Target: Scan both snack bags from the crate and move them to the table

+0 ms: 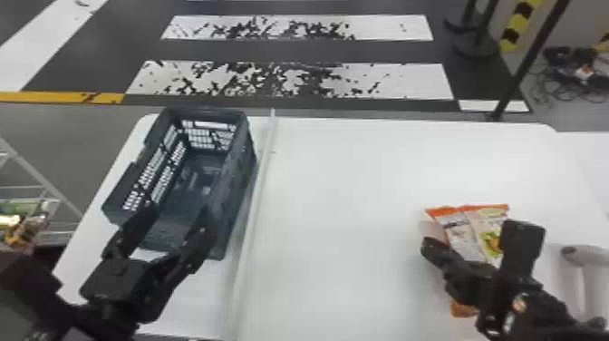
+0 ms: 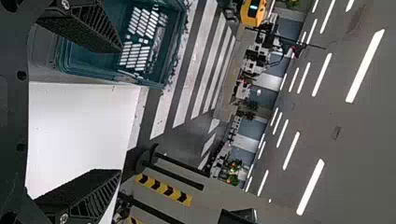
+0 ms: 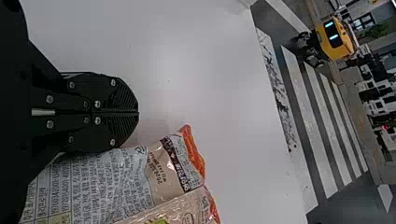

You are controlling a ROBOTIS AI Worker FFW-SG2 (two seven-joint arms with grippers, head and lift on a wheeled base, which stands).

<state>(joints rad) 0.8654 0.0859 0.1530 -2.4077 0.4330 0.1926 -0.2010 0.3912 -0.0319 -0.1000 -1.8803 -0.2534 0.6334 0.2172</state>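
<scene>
Right fingers (image 3: 123, 95) are found pressed together, empty, just beside both snack bags (image 1: 460, 229), which are laid on the table (image 1: 344, 204), presumably to be kept accessible for scanning. Left fingers (image 2: 88, 193) are spread at the near end of the crate (image 1: 238, 186), probably for reaching in. Fingertip contact is established by the right wrist view; by the head view it is left unsettled.

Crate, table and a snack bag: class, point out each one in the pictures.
Crate (image 1: 238, 183): head view, on the outside of its right-hand long wall.
Table (image 1: 344, 204): head view, on a bare part of its white top.
Snack bag (image 3: 109, 179): right wrist view, on its printed panel.
</scene>
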